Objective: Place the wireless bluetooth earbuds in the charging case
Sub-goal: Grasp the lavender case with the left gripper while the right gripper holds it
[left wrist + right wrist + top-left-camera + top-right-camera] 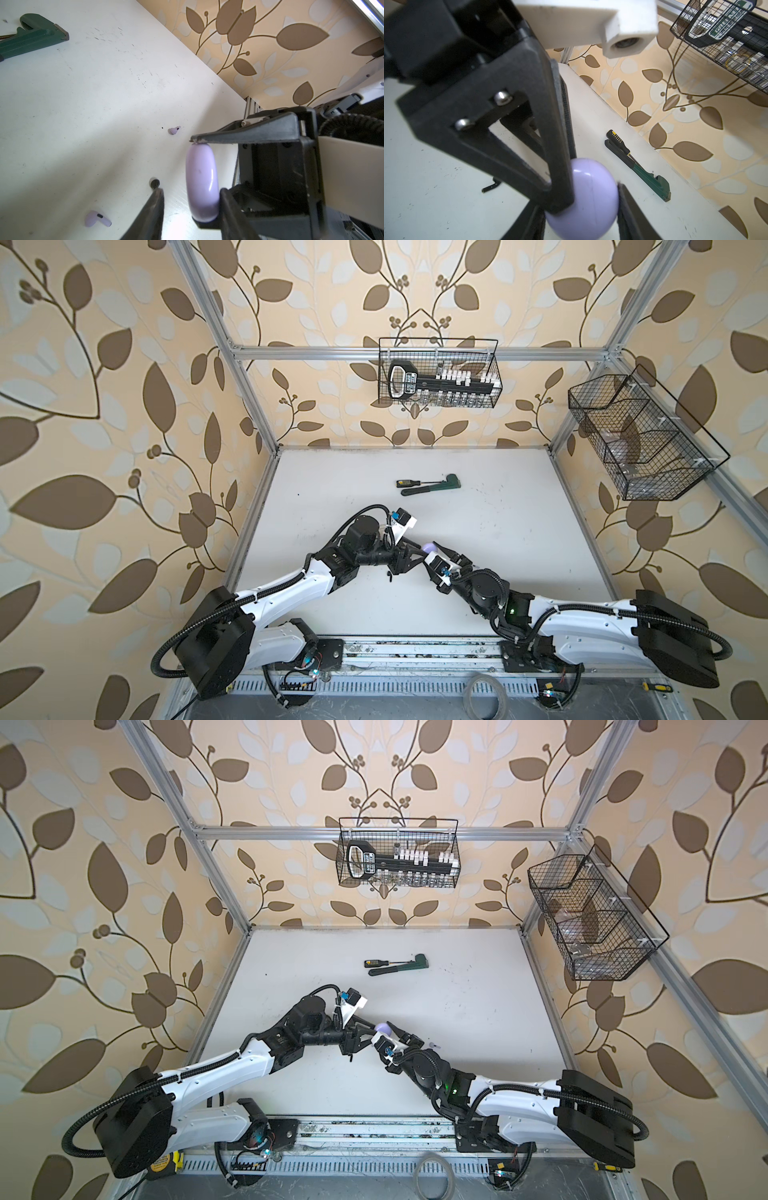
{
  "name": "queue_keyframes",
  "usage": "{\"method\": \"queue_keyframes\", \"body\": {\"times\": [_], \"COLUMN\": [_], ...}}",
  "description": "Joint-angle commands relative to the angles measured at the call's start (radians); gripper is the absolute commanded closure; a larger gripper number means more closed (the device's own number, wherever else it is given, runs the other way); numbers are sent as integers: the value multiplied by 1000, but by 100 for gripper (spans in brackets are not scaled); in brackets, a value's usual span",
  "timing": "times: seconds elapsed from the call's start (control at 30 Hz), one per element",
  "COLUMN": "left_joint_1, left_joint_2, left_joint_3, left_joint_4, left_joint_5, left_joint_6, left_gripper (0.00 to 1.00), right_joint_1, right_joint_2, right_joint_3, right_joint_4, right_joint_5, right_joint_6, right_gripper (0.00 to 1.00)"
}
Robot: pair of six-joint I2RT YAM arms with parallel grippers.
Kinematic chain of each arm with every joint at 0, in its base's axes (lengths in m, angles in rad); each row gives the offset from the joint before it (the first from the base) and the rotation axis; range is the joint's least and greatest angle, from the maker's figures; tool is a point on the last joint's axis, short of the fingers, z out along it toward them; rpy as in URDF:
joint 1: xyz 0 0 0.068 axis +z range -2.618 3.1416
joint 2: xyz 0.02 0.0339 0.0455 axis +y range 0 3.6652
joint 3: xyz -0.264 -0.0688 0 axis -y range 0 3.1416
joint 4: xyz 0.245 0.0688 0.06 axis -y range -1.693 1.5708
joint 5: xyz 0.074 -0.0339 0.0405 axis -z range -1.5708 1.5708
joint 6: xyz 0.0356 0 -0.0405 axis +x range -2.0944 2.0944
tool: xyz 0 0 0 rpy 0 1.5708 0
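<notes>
**Left wrist view: lavender case caught between both grippers**

The right gripper [579, 197] is clamped on the pale lavender rounded plastic charging case [200, 182], its two black fingers pressing the case's opposite ends. The lid is shut. The left gripper [190, 190] straddles the same case, partly open. One finger [230, 209] lies against the case and the other finger [153, 212] stands clear of it. Both top views show the case [428, 548] [382, 1028] mid-table, where the grippers meet.

Two pale lavender stemmed plastic earbuds lie loose on the white tabletop [83, 104], outside the case. One earbud [96, 221] is near the left gripper and the other earbud [174, 130] is farther off. Beyond them, a dark green paint scraper [440, 484] lies beside a black-and-yellow-handled screwdriver [404, 482].
</notes>
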Motion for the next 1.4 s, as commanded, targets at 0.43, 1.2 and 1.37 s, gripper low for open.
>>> {"method": "queue_keyframes", "body": {"times": [0.43,1.2,1.37], "left_joint_1": [-13,-13,-20], "left_joint_2": [23,-97,-153], "left_joint_3": [44,-75,-167], "left_joint_4": [20,156,299], "left_joint_5": [61,2,78], "left_joint_6": [17,93,169], "left_gripper": [65,100,100], "right_joint_1": [16,45,8], "right_joint_2": [44,-325,-358], "right_joint_3": [49,-19,-3], "right_joint_4": [121,-164,-197], "right_joint_5": [21,-123,-127], "right_joint_6": [-26,140,221], "right_gripper": [77,29,27]}}
